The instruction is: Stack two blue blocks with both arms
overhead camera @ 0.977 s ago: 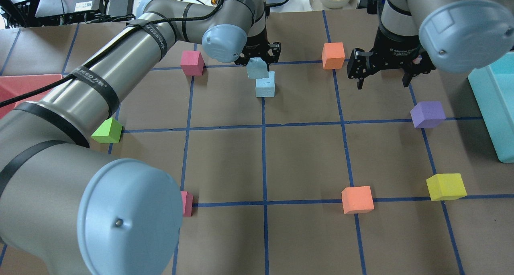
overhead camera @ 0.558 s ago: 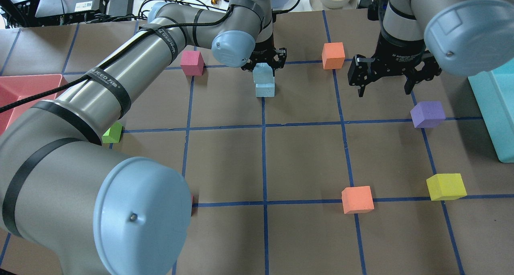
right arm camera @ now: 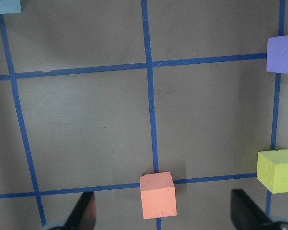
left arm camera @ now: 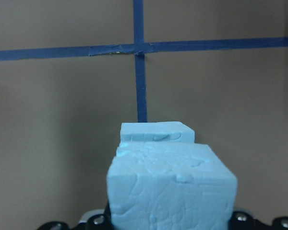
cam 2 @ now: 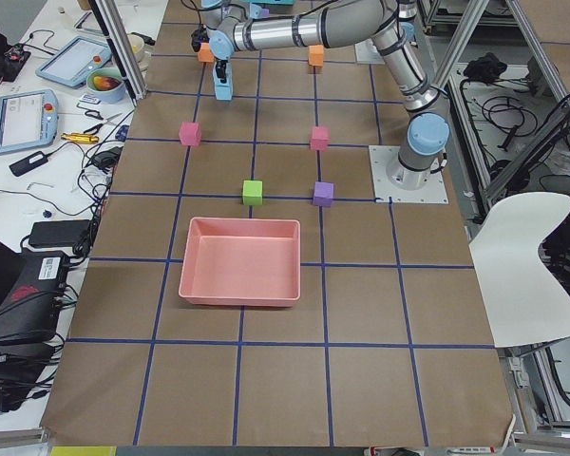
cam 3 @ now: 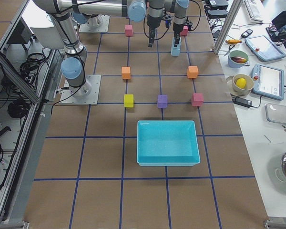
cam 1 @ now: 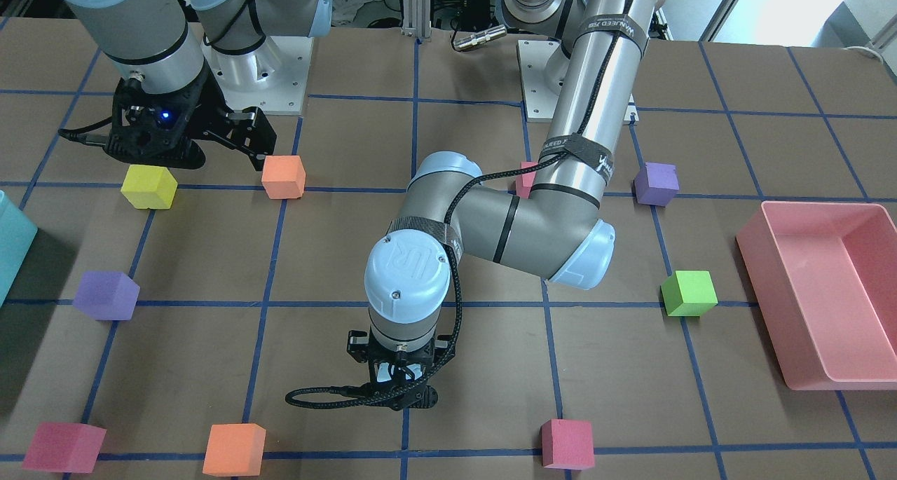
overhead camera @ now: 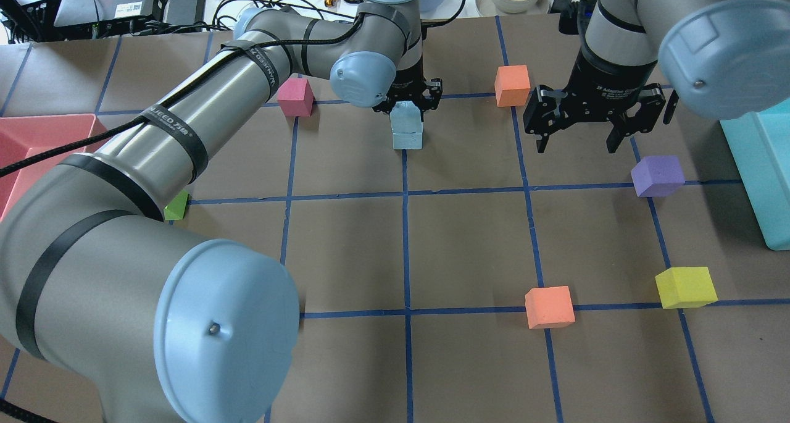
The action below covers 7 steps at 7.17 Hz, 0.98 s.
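Observation:
Two pale blue blocks stand at the table's far middle. The lower blue block (overhead camera: 407, 140) rests on the table by a tape crossing. My left gripper (overhead camera: 407, 102) is shut on the upper blue block (overhead camera: 405, 115) and holds it directly on or just above the lower one; I cannot tell whether they touch. In the left wrist view the held block (left arm camera: 170, 187) fills the foreground, with the lower block (left arm camera: 156, 132) behind it. My right gripper (overhead camera: 574, 145) is open and empty, hovering to the right of the stack. The front-facing view hides both blocks under the left gripper (cam 1: 396, 389).
Orange cubes (overhead camera: 511, 84) (overhead camera: 548, 307), two purple cubes (overhead camera: 657, 175), a yellow cube (overhead camera: 685, 287), a pink cube (overhead camera: 294, 96) and a green cube (overhead camera: 177, 205) are scattered about. A teal box (overhead camera: 759, 163) stands at the right edge, a pink tray (overhead camera: 37, 139) at the left.
My left gripper has moved right and down with the blue block, from tilted above the lower block to square over it. My right gripper has shifted slightly left, still open.

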{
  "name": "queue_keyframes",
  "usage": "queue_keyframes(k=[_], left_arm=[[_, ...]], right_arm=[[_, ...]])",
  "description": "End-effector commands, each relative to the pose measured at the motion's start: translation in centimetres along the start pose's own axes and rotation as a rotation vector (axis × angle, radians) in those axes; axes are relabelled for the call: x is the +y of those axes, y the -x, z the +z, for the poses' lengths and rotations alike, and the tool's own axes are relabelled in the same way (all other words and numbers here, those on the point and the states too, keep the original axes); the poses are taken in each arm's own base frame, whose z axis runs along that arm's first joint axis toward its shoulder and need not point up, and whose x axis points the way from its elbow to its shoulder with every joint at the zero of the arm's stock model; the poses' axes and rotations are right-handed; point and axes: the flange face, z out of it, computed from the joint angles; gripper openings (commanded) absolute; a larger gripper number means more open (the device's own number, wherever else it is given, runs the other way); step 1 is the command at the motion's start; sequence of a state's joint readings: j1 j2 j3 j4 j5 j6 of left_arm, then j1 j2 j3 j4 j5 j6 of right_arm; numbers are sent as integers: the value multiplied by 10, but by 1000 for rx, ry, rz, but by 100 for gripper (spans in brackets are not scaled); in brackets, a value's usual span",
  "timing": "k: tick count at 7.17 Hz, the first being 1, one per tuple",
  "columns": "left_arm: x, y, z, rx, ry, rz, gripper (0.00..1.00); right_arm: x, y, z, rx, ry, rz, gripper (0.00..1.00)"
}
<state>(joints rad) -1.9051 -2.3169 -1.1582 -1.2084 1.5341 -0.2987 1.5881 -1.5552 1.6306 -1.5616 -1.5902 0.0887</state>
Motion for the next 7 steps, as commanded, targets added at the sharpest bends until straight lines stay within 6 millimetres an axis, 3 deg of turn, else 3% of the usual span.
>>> queue_keyframes(k=[1,6,7], left_arm=[[0,1,5,-7,4,-5,0],[-3,0,4,-3,-16,-21,3],[-3,1,4,-3,-16,-23,8]], right_arm=[[1,0,-2,-1,-5,2,100],[1,-2,-5,-3,-20,-8,100],[3,-3,-9,-4,-30,-5,100]])
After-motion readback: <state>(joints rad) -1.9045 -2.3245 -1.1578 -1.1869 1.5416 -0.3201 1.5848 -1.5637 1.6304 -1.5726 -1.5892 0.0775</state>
